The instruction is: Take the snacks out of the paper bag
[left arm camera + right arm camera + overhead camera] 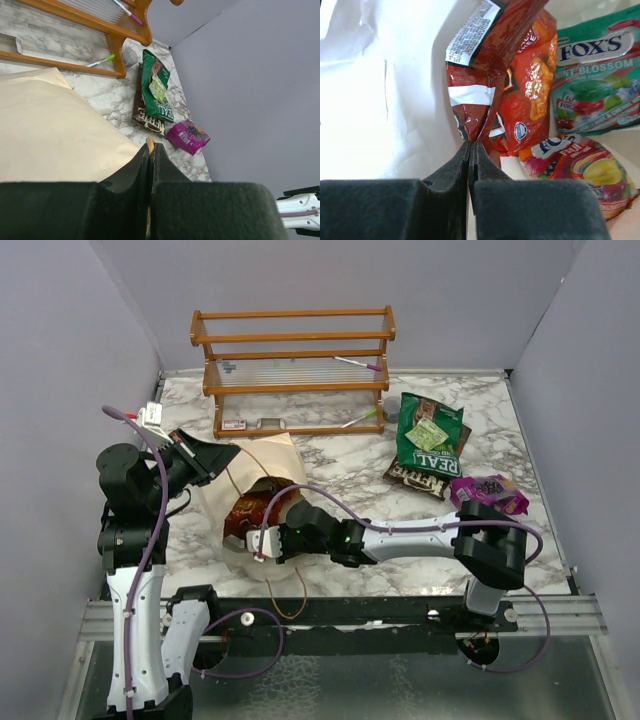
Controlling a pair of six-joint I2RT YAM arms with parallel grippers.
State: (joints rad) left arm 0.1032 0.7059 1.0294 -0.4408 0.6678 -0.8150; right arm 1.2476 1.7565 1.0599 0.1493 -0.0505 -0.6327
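Top view: my right gripper (262, 540) reaches inside the bag (283, 452). Left wrist: my left gripper (151, 150) is clamped on the bag's cord handle. Right wrist: the gripper pinches the orange packet (520, 95) by its seam, just ahead. That thin hold may slip when I lift.

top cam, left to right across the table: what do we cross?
Left gripper, jaws pinching the bag handle → paper bag → green packet → purple packet. Left out for overlap: rack, right gripper with the orange-red packet, brown packet.
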